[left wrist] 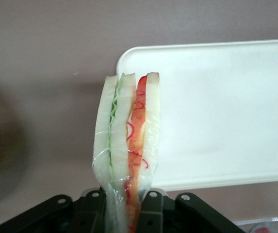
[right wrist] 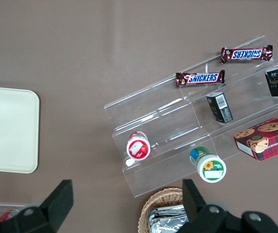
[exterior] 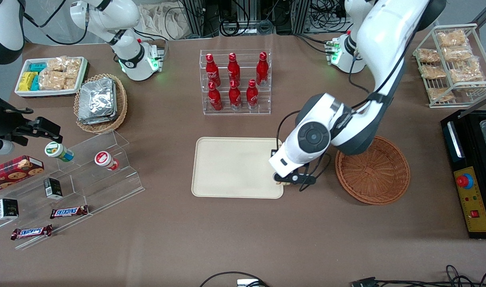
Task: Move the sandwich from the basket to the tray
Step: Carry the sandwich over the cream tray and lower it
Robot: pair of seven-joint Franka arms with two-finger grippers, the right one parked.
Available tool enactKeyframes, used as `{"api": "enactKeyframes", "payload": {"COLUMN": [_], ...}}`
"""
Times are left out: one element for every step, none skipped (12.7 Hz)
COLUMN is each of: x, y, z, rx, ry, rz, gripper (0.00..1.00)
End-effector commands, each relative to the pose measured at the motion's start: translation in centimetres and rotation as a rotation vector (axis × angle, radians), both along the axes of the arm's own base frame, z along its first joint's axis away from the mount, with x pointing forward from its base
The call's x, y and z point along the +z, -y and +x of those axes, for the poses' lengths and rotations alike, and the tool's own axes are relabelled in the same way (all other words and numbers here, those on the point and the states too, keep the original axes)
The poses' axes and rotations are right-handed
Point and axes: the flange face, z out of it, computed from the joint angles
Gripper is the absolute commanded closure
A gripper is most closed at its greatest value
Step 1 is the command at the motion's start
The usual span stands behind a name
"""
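**Operator:** Going across from the tray to the basket, what worries you?

**Me:** The tray (exterior: 231, 167) lies mostly off to one side of my gripper (exterior: 283, 182), toward the parked arm's end; I hang over its edge, at the corner nearest the basket and the front camera. If I let go here, I judge the sandwich (left wrist: 126, 141) could land on the low rim and tip onto the table. It hangs by one end, filling edge out, so a quick move could swing it or let the slick wrap slide.

**Operator:** And the basket?

**Me:** The basket (exterior: 373, 170) sits beside me toward my own end, with nothing visible in it.

**Operator:** Your grip?

**Me:** My fingers (left wrist: 151, 211) are clenched narrowly on the sandwich, pinching its wrapped end. It touches nothing else and hangs above the tray's corner.
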Motion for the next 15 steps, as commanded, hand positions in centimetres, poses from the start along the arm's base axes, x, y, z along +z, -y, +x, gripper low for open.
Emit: {"api": "enactKeyframes", "payload": {"x": [-3.1,-4.4,-5.5,-6.6,-7.6,-8.1,-8.4,-8.8,-8.8,-9.0,-8.8,-8.7,-8.7,-8.6,-8.3], "y": [3.6,4.0,4.9,5.0,5.1,5.0,4.9,4.9,4.8,4.8,4.8,4.8,4.7,4.6,4.5], "z": [-0.1,0.0,-0.4,-0.5,-0.7,-0.7,-0.8,-0.8,-0.8,-0.8,-0.8,-0.8,-0.8,-0.7,-0.5], "rx": [0.024,0.045,0.047,0.043,0.035,0.029,0.028,0.03,0.048,0.084,0.089,0.089,0.09,0.093,0.096], "ry": [0.015,0.017,0.015,0.013,0.01,0.009,0.006,0.001,-0.001,-0.005,-0.003,-0.002,-0.003,-0.002,0.002], "rz": [-0.016,-0.027,-0.032,-0.026,-0.014,-0.005,0.0,0.002,0.004,0.013,0.015,0.016,0.018,0.016,0.014], "gripper": [1.0,1.0,1.0,1.0,1.0,0.98,0.91,0.75,0.41,0.08,0.0,0.0,0.0,0.0,0.0]}}
